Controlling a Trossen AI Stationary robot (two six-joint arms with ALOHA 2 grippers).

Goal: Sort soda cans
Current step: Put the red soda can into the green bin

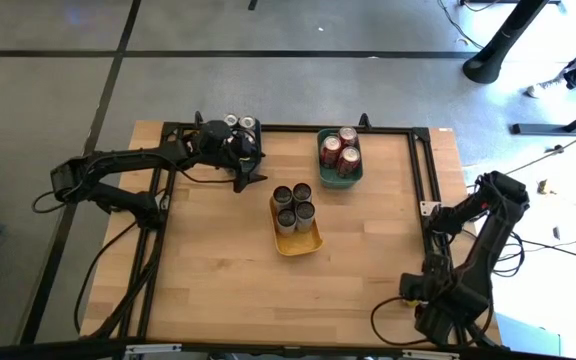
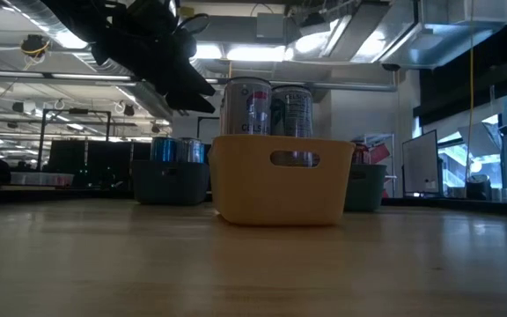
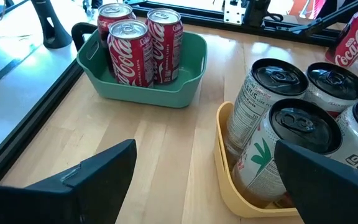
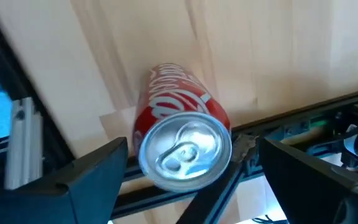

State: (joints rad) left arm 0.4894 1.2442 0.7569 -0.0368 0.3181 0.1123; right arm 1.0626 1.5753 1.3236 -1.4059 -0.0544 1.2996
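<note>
Smooth red cans stand in the rounded teal plastic bin near the wooden table's far edge. The left gripper hovers beside it, fingers spread and empty. Right gripper: spread wide by a red can.

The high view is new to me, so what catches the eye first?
The yellow bin at mid-table holds four dark-topped cans. Behind it to the right, a teal bin holds three red cans. The left gripper hovers open beside the yellow bin.
</note>
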